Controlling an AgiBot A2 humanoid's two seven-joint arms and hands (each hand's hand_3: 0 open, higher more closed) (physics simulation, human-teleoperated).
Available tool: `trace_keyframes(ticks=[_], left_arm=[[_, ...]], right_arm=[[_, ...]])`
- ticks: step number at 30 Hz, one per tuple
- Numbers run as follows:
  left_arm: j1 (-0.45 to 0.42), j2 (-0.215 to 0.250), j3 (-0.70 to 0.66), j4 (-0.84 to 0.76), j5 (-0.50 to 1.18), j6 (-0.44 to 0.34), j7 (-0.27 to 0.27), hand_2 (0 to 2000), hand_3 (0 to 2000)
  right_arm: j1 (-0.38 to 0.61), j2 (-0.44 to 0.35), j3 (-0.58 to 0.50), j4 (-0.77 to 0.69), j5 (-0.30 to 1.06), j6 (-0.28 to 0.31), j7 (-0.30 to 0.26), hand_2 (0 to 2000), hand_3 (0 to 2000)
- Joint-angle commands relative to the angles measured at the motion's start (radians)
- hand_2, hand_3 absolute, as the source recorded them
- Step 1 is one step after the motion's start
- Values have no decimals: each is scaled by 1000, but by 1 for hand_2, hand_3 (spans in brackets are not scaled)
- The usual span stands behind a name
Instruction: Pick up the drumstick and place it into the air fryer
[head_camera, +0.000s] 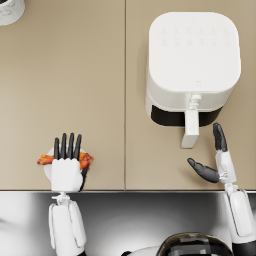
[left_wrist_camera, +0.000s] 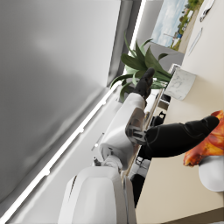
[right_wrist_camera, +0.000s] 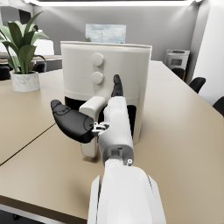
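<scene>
The drumstick (head_camera: 86, 160), orange-brown, lies on a small white plate (head_camera: 48, 171) near the table's front edge, left of centre. My left hand (head_camera: 66, 159) is spread flat over it, fingers straight, covering its middle; both ends stick out. In the left wrist view a dark finger (left_wrist_camera: 179, 138) reaches to the drumstick (left_wrist_camera: 211, 145) above the plate (left_wrist_camera: 213, 174). The white air fryer (head_camera: 192, 57) stands at the back right, its drawer handle (head_camera: 190, 129) facing me. My right hand (head_camera: 216, 159) is open just right of the handle, holding nothing. It also shows as the hand (right_wrist_camera: 89, 117) before the air fryer (right_wrist_camera: 105, 65).
A potted plant (head_camera: 10, 10) stands at the far left corner of the tan table (head_camera: 100, 75). It is also in the left wrist view as the plant (left_wrist_camera: 177, 81) and in the right wrist view as the plant (right_wrist_camera: 22, 57). A seam (head_camera: 125, 100) runs down the tabletop.
</scene>
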Motion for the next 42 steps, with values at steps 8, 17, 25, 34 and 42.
trace_keyframes(ticks=[8,17,25,34,42], left_arm=[[17,-4,30,121,268,-32,-25,0,0],[56,-7,54,284,295,0,-32,0,0],[84,-16,108,365,299,81,-46,2000,980],[173,-18,172,334,298,398,16,2000,2000],[223,-18,206,84,298,437,121,2000,2000]], right_arm=[[15,-24,-17,-10,0,0,0,0,0],[28,-46,-28,-28,0,0,0,0,0],[40,-66,11,-125,0,0,0,0,0],[81,-98,41,-307,0,0,0,0,0],[176,-149,97,-512,0,0,0,0,0]])
